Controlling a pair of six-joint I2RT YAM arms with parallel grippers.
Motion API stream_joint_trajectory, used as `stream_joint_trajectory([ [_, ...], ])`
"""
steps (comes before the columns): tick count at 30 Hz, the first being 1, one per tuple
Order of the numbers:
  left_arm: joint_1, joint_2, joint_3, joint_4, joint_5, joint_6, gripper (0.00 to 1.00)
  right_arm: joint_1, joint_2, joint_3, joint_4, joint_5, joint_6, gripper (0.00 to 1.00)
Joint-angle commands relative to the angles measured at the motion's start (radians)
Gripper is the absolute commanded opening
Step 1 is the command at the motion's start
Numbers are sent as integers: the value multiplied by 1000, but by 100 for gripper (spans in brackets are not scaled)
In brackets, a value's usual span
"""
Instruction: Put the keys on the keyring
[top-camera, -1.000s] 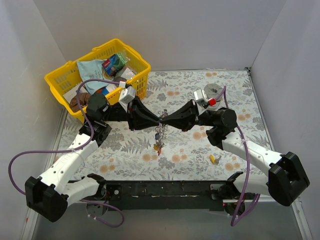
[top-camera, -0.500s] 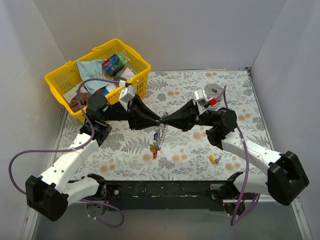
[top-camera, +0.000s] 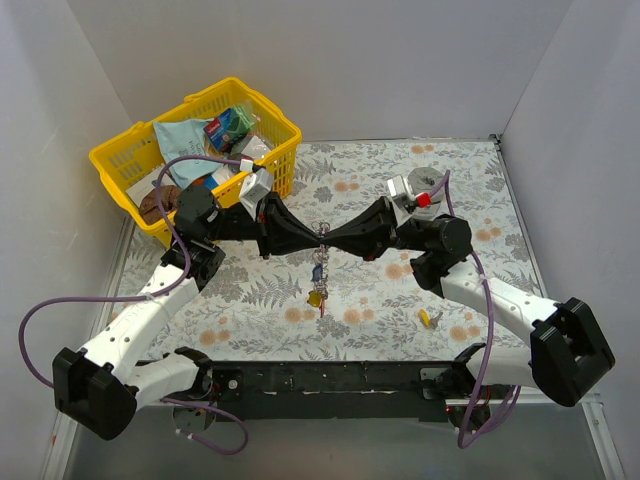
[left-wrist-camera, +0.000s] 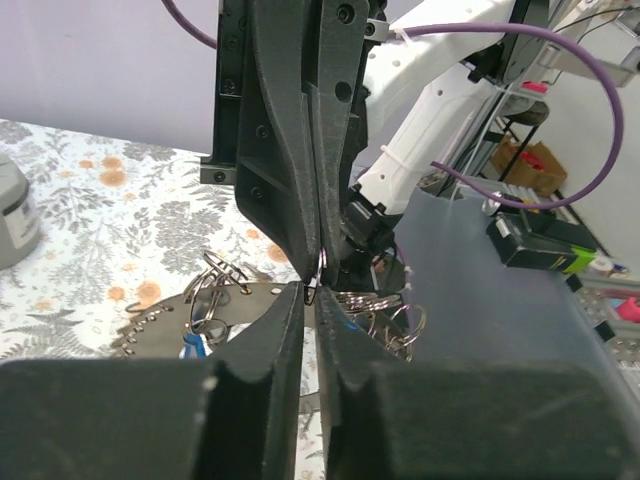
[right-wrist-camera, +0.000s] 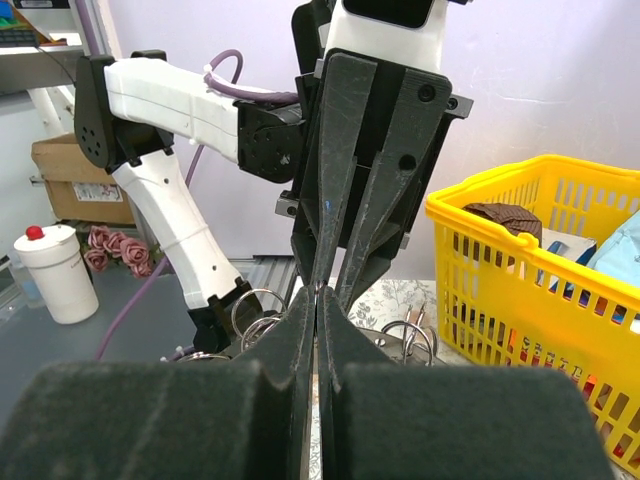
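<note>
My left gripper (top-camera: 315, 234) and right gripper (top-camera: 329, 234) meet tip to tip above the middle of the table. Between them hangs the keyring (top-camera: 318, 268), a chain of silver rings, with a bunch of keys (top-camera: 317, 298) at its bottom, yellow and red heads showing. In the left wrist view the left gripper (left-wrist-camera: 311, 290) is nearly shut, with a thin wire ring between its tips. A blue key head (left-wrist-camera: 193, 345) and a perforated silver plate (left-wrist-camera: 150, 320) lie below. The right gripper (right-wrist-camera: 318, 292) is shut on a thin metal ring. One yellow key (top-camera: 425, 318) lies on the table.
A yellow basket (top-camera: 118, 170) full of packets stands at the back left, also in the right wrist view as the basket (right-wrist-camera: 540, 270). A grey roll (top-camera: 430, 180) sits at the back right. The table's walls enclose the floral mat (top-camera: 250, 300).
The hanging keys swung left and came back under the grippers. The left jaws narrowed onto the wire ring. Both gripper tips stayed at the same height.
</note>
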Motion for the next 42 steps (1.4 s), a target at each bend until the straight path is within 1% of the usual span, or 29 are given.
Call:
stream_joint_trajectory([
  [1,6,16,7,20,-58,9,0,11,-2,9,107,-20,37,1],
  [5,5,4,-1,13,-84,15,0,13,0,11,110,-20,39,1],
  [10,6,-16,8,-46,-134,73,0,13,-2,3,102,-6,39,1],
  [13,6,-27,16,-94,-156,119,0,13,-12,-10,99,9,30,23],
  [14,6,-30,16,-115,-161,131,0,13,-18,-14,96,11,16,38],
  [16,6,-39,19,-137,-176,165,0,13,-37,-23,64,23,-7,53],
  [17,6,-42,19,-155,-177,176,0,11,-46,-24,42,32,-38,66],
  [18,6,-47,21,-164,-187,187,0,11,-69,-26,15,43,-56,71],
  [19,6,-55,21,-177,-190,214,0,11,-81,-26,-58,70,-72,74],
  [20,6,-58,19,-195,-196,226,0,11,-95,-24,-96,87,-93,82],
  [22,6,-68,21,-220,-204,252,0,8,-135,-24,-162,119,-154,87],
  [23,6,-70,22,-241,-205,280,0,6,-150,-24,-226,132,-171,92],
  [25,6,-75,27,-263,-204,305,0,5,-195,-26,-281,174,-227,96],
  [26,6,-78,31,-282,-204,332,0,5,-209,-29,-338,188,-245,99],
  [31,6,-85,41,-325,-219,391,0,-1,-281,-32,-462,262,-345,99],
  [35,6,-87,55,-381,-248,437,0,-4,-313,-40,-548,311,-378,98],
  [36,6,-85,61,-388,-253,452,0,-4,-330,-41,-593,326,-386,98],
  [39,6,-82,71,-421,-269,483,0,-4,-370,-56,-653,421,-402,97],
  [40,6,-82,74,-427,-273,490,0,-6,-383,-67,-700,479,-403,97],
  [42,6,-82,76,-450,-288,506,0,-7,-414,-84,-728,526,-397,97],
])
